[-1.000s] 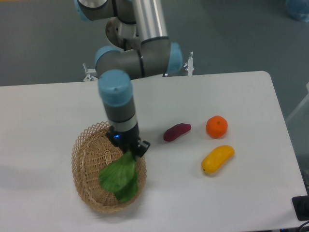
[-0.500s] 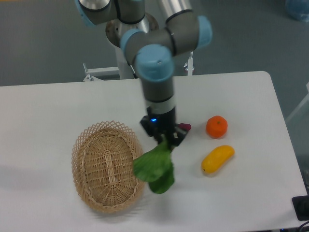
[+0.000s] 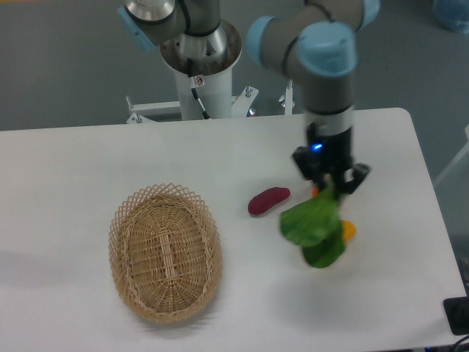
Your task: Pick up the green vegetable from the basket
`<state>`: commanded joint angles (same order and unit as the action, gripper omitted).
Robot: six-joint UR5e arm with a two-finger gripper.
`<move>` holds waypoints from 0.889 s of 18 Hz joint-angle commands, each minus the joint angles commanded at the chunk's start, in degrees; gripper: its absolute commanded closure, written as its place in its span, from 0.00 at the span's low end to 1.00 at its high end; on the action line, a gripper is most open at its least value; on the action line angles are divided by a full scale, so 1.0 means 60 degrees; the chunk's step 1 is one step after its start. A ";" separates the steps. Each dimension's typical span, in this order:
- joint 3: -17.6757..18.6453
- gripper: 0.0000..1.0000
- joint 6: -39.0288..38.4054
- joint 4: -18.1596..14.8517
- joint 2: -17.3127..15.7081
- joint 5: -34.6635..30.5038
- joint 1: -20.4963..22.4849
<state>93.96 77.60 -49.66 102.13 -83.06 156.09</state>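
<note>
Basket (image 3: 165, 253) lying empty on table (image 3: 73, 169). Gripper (image 3: 330, 180) clamping green vegetable (image 3: 314, 229) by stem end; leaves hanging downward, long axis near vertical.

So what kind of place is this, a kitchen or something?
More likely a robotics lab: a grey-and-blue robot arm on a pedestal, a bare white table, and an oval woven wicker basket as a prop.

Single fixed view, set high at the table's (image 3: 88, 161) 6 o'clock edge, looking down and toward 12 o'clock at the arm's base (image 3: 199, 66). Moderately near: most of the tabletop in frame, grey floor beyond.
</note>
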 joint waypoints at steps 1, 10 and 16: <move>-0.0015 0.63 0.0030 0.0000 -0.0014 0.0059 0.0102; -0.0220 0.63 0.0030 0.0000 -0.0015 0.0060 0.0162; -0.0250 0.63 0.0016 0.0000 -0.0015 0.0060 0.0133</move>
<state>92.46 77.70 -49.66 102.04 -82.71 156.88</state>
